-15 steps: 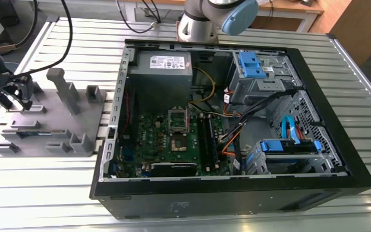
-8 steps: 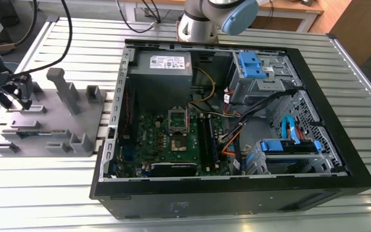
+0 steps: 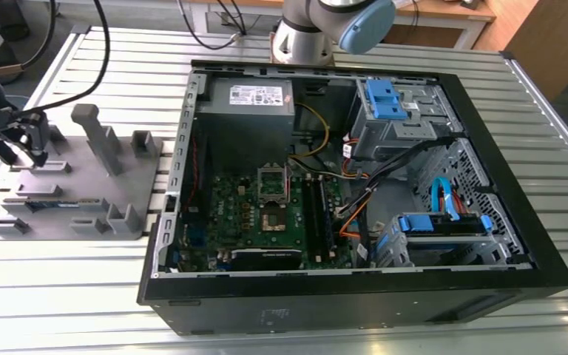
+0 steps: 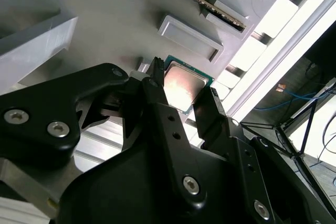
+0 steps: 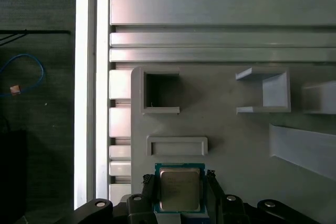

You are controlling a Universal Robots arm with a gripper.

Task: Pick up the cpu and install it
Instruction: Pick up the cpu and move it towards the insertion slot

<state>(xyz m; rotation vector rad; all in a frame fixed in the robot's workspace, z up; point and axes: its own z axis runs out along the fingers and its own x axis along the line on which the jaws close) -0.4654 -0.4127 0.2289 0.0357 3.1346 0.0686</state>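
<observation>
First wrist view: cpu (image 5: 179, 190) held between the jaws over grey fixture tray (image 5: 236, 145), at the exterior view's left of the tabletop (image 5: 210, 9); gripper (image 5: 179, 178) centred over it. Advised: square edge contact, level lift.

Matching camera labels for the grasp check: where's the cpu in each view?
Exterior view: cannot make it out; the hand is at the exterior view's left end of the grey fixture plate.
First wrist view: cpu, silvery top up, held in the hand.
Second wrist view: cpu, in the hand.
Shared landmark: the grey fixture plate.
</observation>
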